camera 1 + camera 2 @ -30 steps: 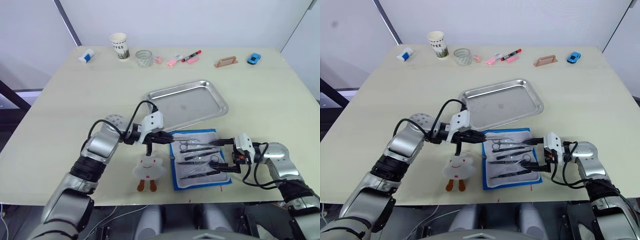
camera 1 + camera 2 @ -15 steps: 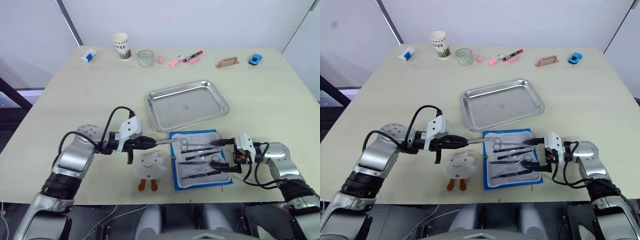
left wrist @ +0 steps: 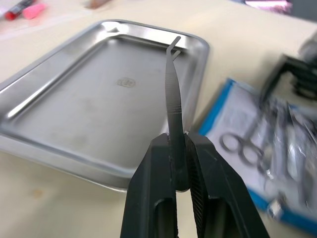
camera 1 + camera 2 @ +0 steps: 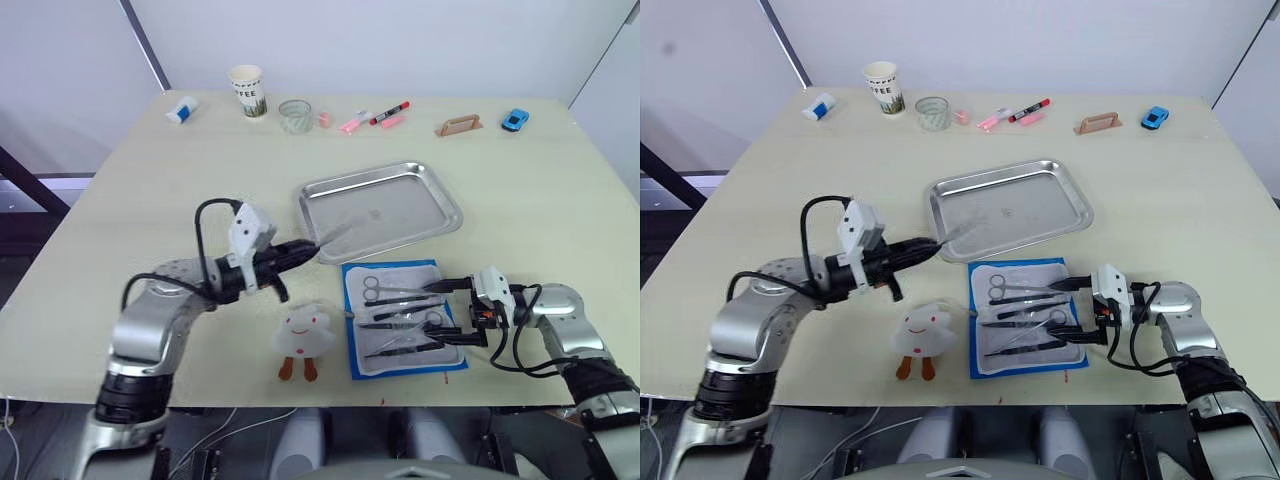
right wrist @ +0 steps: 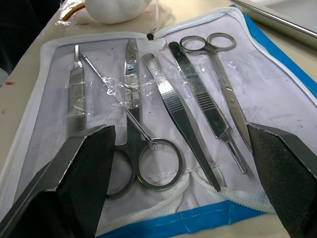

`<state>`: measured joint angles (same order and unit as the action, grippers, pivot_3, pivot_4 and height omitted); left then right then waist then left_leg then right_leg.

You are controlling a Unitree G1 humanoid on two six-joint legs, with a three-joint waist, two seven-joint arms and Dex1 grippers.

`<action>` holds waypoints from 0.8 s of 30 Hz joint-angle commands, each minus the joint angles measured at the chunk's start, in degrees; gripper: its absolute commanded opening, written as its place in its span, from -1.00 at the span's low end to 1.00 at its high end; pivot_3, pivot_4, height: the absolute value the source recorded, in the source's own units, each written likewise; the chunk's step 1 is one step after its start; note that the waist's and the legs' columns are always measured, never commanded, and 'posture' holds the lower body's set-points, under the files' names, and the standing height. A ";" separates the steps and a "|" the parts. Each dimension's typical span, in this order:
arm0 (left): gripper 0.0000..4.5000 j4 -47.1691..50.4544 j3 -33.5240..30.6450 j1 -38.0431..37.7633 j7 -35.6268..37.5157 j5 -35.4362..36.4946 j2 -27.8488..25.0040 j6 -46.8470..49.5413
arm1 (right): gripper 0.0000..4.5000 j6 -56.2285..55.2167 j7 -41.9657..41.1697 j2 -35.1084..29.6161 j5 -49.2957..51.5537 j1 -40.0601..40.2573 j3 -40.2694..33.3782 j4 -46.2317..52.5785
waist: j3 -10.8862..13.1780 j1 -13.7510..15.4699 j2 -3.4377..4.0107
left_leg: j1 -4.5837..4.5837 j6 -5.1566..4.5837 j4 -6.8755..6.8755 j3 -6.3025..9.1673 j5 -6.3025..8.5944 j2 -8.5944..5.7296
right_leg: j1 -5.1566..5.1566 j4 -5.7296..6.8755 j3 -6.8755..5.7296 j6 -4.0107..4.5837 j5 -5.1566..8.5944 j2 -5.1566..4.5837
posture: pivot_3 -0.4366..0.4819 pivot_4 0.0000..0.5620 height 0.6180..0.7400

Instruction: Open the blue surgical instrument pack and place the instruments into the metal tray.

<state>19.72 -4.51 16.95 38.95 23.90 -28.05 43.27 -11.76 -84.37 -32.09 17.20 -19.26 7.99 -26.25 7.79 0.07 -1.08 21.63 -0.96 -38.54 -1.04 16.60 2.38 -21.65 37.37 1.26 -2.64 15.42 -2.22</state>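
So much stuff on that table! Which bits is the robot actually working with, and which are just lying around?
In use:
- open blue pack
- steel tools in it
- bent forceps held by the left gripper
- metal tray
- right gripper, open at the pack's edge

Lying about:
- white plush toy
- paper cup
- glass
- markers
- blue toy car

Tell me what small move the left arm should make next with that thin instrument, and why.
Probably carry it a little farther over the metal tray and let go. The left tool is shut on a thin bent-tipped instrument whose tip already reaches above the tray's rim. The blue pack lies open with other instruments in it, and the right tool is open at its edge.
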 commanded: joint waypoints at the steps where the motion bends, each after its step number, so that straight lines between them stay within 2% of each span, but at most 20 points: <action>1: -0.97 4.63 -0.79 3.38 -16.05 -2.02 8.80 6.14 | 1.00 1.58 -1.06 -1.49 -1.76 1.64 0.90 -1.58 | -0.01 0.37 -0.05 | 0.00 0.00 -0.01 0.02 0.00 0.00 | 0.01 0.01 0.00 -0.01 -0.01 -0.07 | -0.05 -0.47 1.00; 7: -0.97 4.02 -0.16 6.85 -33.76 -6.99 21.83 11.52 | 1.00 2.31 -1.47 -2.25 -1.53 2.04 0.87 -0.70 | -0.03 0.71 -0.08 | -0.01 0.01 -0.02 0.02 -0.01 -0.08 | 0.02 0.01 0.00 -0.01 -0.01 -0.06 | -0.05 -0.47 1.00; 9: -0.97 3.07 -0.81 7.95 -37.07 -7.33 25.01 13.11 | 1.00 2.56 -1.61 -2.46 -1.52 2.08 0.97 -0.44 | -0.03 0.82 -0.09 | 0.01 0.01 -0.03 0.04 -0.01 -0.11 | 0.03 0.01 -0.01 -0.01 -0.01 -0.09 | -0.05 -0.47 1.00; 17: -0.97 -5.36 -0.87 12.54 -44.28 -11.30 29.38 10.41 | 1.00 2.97 -1.88 -2.44 -1.70 1.62 1.22 -0.41 | -0.04 0.76 -0.08 | 0.01 0.07 -0.04 0.05 -0.04 -0.17 | 0.05 -0.01 -0.05 -0.01 -0.01 -0.10 | -0.05 -0.47 1.00; 24: -0.97 -12.19 -0.89 15.64 -46.48 -12.35 32.94 7.20 | 1.00 3.27 -1.94 -2.39 -1.79 1.48 1.14 -0.35 | -0.03 0.75 -0.09 | 0.04 0.30 -0.04 0.07 -0.17 -0.20 | 0.05 -0.04 -0.07 -0.01 -0.01 -0.10 | -0.05 -0.47 1.00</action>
<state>7.17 -5.61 30.82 -6.84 11.87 4.30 52.46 -10.04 -85.72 -33.63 17.24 -19.20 7.98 -25.02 7.76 0.82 -1.18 21.67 -0.65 -38.57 -0.97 16.43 2.19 -21.60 37.33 1.19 -2.65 15.41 -2.32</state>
